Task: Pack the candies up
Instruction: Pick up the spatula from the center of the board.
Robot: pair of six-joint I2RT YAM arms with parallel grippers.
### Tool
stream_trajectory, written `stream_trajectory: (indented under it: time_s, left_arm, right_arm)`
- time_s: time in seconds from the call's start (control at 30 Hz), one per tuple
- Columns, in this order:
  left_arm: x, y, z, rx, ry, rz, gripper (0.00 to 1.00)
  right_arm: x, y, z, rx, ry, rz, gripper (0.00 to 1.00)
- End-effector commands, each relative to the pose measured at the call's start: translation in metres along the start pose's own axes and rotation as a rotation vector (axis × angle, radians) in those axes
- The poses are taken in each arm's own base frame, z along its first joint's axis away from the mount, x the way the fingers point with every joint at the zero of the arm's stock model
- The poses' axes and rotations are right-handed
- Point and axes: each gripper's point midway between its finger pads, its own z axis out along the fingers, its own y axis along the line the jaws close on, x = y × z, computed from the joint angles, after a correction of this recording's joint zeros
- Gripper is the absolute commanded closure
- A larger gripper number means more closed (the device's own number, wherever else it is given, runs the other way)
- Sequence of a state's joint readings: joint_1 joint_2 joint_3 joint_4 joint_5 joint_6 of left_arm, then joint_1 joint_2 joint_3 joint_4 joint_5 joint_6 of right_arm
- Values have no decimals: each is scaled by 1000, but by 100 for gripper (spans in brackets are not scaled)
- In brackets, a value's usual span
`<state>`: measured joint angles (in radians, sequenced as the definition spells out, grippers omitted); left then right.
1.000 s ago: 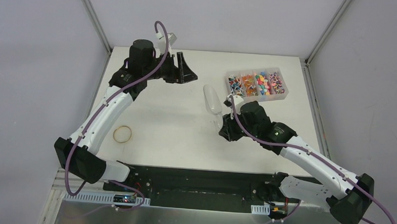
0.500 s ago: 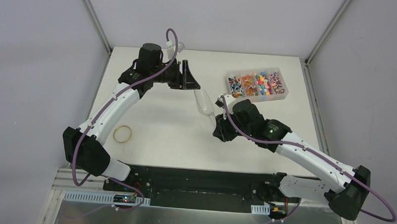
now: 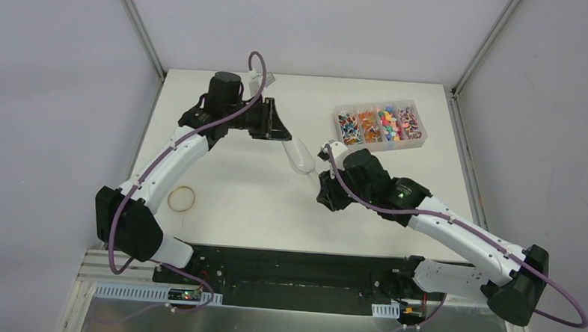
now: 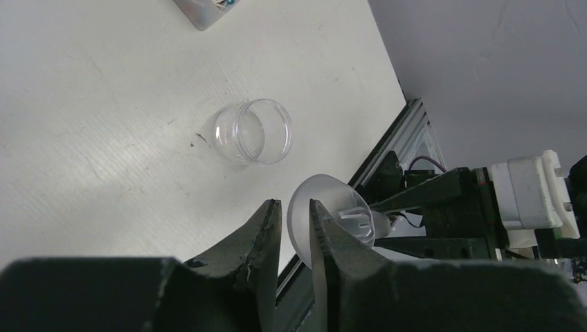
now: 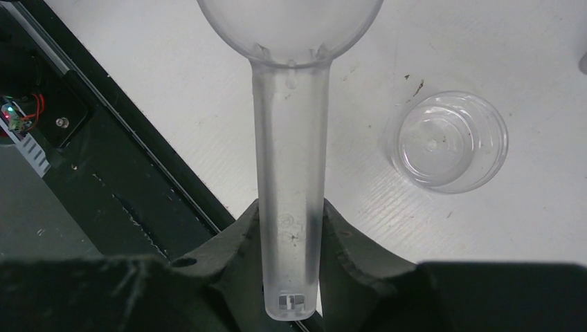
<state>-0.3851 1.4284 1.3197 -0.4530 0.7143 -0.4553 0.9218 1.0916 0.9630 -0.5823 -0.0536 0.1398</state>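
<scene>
Grey walls enclose a white surface (image 3: 238,182); the right claw (image 5: 289,225) is clamped on the handle of the clear scoop (image 5: 287,138); the left claw (image 4: 295,221) stands narrowly apart around the scoop's bowl rim, and I cannot tell whether it grips; a small clear jar (image 5: 448,142) sits open beside the scoop; the candies (image 3: 379,123) fill a compartmented clear box (image 3: 397,146) at the far right.

1 scoop (image 5: 287,173), 1 jar (image 5: 448,142), 1 box (image 3: 397,145)
</scene>
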Motion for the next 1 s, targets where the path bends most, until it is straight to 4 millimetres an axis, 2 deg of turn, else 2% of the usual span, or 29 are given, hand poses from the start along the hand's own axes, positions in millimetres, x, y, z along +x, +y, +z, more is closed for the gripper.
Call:
stream_trajectory:
  time_s: [0.0, 0.17, 0.33, 0.43, 0.5, 0.67, 0.73, 0.77, 0.97]
  left_arm:
    - [4, -3, -4, 20, -4, 31, 81]
    - [9, -3, -4, 43, -2, 0, 99]
    - [8, -4, -10, 85, -25, -65, 100]
    - [4, -3, -14, 118, -54, -109, 100]
    - [3, -6, -17, 154, -63, -147, 100]
    - [-1, -17, -29, 240, -91, -213, 100]
    - [-2, -21, -33, 274, -108, -237, 100]
    - [-2, -24, -36, 295, -116, -253, 100]
    - [-4, -43, -52, 423, -171, -374, 100]
  right_arm:
    - [-36, -3, -15, 32, -155, -47, 85]
    - [-51, -11, -30, 74, -273, -59, 76]
    - [-66, -14, -51, 88, -410, -32, 64]
    - [-73, -14, -64, 81, -502, -12, 47]
    - [-77, -10, -73, 52, -579, -2, 33]
    - [-92, 1, -109, -36, -826, 30, 17]
    - [-94, 6, -118, -79, -906, 11, 9]
    - [-93, 11, -120, -106, -937, -10, 1]
    - [-99, 13, -128, -122, -1010, -27, 1]
